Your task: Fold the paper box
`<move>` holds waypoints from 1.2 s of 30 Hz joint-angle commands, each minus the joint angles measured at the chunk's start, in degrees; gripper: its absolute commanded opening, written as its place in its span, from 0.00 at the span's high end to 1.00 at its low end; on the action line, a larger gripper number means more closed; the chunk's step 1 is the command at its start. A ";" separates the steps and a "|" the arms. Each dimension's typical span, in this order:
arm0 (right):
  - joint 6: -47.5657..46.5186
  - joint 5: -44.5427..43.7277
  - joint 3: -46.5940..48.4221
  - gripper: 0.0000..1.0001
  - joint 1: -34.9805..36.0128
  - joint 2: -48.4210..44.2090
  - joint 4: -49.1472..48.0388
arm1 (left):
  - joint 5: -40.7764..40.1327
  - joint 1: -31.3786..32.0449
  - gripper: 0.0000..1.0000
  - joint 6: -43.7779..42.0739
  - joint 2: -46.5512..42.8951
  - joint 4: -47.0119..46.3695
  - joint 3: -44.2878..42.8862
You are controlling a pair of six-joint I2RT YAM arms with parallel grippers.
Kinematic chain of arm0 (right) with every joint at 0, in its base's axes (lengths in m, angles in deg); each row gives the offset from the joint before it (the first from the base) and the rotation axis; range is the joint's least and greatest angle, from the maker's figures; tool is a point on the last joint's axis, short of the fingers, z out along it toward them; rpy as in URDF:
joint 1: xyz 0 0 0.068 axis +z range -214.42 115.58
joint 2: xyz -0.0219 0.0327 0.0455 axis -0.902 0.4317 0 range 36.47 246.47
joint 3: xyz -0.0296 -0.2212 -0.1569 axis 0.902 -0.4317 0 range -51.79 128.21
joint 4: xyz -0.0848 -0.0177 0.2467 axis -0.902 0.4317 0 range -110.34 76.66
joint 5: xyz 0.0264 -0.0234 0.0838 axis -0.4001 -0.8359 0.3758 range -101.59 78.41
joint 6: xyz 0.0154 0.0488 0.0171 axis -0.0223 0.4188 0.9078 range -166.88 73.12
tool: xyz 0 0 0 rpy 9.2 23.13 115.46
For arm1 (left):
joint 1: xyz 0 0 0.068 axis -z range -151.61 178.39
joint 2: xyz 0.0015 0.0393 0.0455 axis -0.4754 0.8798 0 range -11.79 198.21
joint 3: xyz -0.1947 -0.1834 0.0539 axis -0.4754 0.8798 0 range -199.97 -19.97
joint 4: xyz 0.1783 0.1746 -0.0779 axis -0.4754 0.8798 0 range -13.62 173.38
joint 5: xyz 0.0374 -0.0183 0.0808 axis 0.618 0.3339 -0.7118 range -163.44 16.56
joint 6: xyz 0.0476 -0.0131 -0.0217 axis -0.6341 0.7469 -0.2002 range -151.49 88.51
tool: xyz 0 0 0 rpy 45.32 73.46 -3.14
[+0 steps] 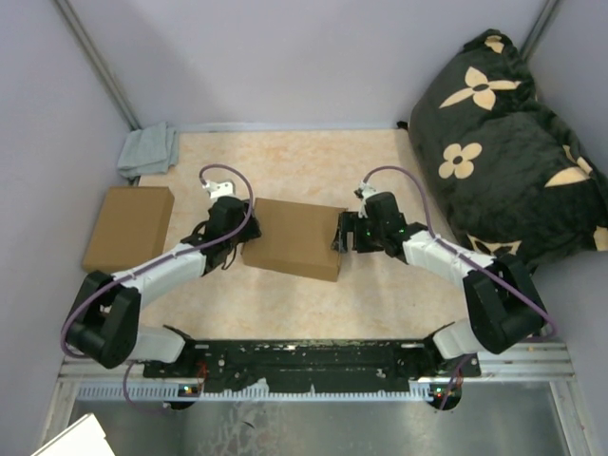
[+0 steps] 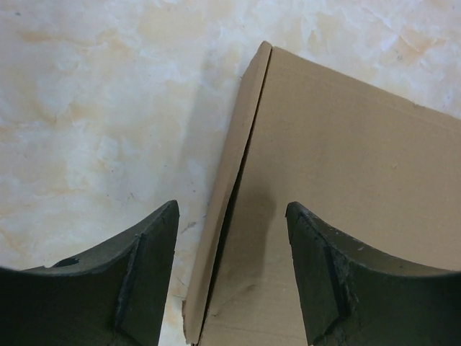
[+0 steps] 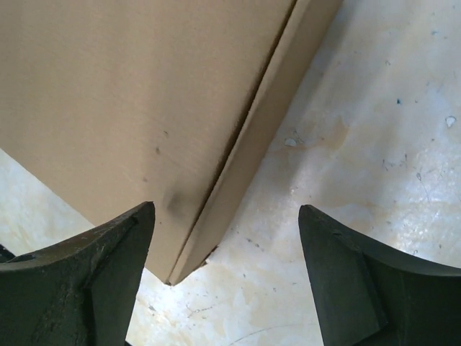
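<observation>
top external: the paper box (image 1: 294,238) lies seemingly closed, contents hidden.

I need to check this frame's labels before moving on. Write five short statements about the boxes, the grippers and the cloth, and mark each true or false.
1. The paper box is closed up. True.
2. The left gripper is clamped shut on the box's edge. False: its fingers are apart, either side of that edge.
3. The right gripper is open, with a box corner between its fingers. True.
4. A second cardboard box is stacked on the centre one. False: it lies apart, off to the left.
5. A grey cloth lies at the far left. True.
</observation>
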 commanded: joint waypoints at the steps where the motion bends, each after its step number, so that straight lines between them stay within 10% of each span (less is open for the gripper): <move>1: 0.47 1.95 1.89 0.18 0.31 0.88 -4.71 | 3.12 -0.26 0.33 -0.48 2.32 -2.99 1.25; 21: 0.30 4.10 4.46 0.24 0.57 5.72 -4.92 | 15.97 -0.22 0.52 1.20 3.04 -3.36 5.12; 36: -1.30 5.70 -1.96 0.28 1.88 -3.90 0.31 | 27.34 0.70 0.55 4.22 -13.28 0.38 14.04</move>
